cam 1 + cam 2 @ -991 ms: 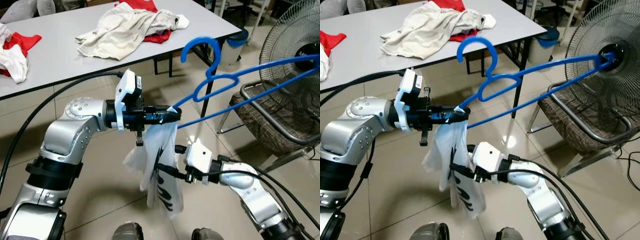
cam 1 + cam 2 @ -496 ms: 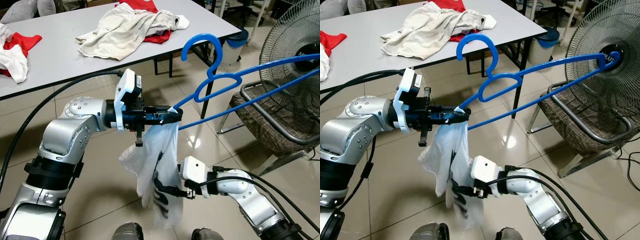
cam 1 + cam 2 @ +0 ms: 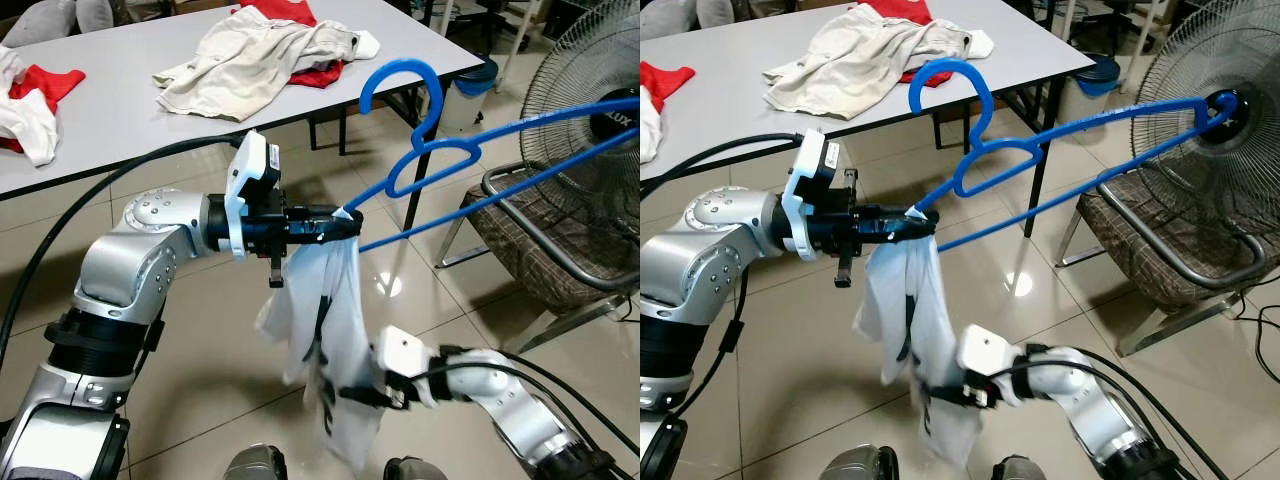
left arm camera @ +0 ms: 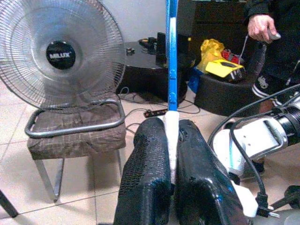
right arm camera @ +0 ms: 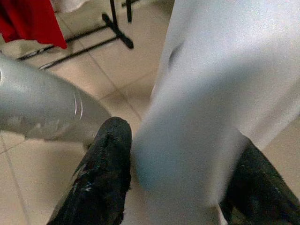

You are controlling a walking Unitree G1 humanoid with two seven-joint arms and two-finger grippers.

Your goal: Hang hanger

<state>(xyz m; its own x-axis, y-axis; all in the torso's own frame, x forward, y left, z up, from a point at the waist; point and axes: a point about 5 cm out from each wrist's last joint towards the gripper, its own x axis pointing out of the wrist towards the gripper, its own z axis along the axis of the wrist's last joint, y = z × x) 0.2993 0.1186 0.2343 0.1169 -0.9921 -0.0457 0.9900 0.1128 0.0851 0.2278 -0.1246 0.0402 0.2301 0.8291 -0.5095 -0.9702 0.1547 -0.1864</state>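
Clearly nothing is hung yet. At the far left stands a grey table [image 3: 120, 110] with loose clothes [image 3: 265, 50] heaped on it, and at the far right a standing fan [image 3: 600, 100] behind a padded chair [image 3: 560, 240]; no rail to take the hook can be made out.

Between them the blue hanger [image 3: 440, 155] stretches across the middle, hook up and pointing far, its long bars running right toward the fan. The left gripper [image 3: 335, 226] is clamped on the hanger's near-left tip, pinching a fold of the white garment [image 3: 325, 330] against it; holding by the end likely leaves the hook free for a rail.

Below, near the floor, the right gripper [image 3: 935, 392] straddles the garment's lower part with its black fingers [image 5: 105, 173] spread wide, cloth between them, probably to tug it straight.
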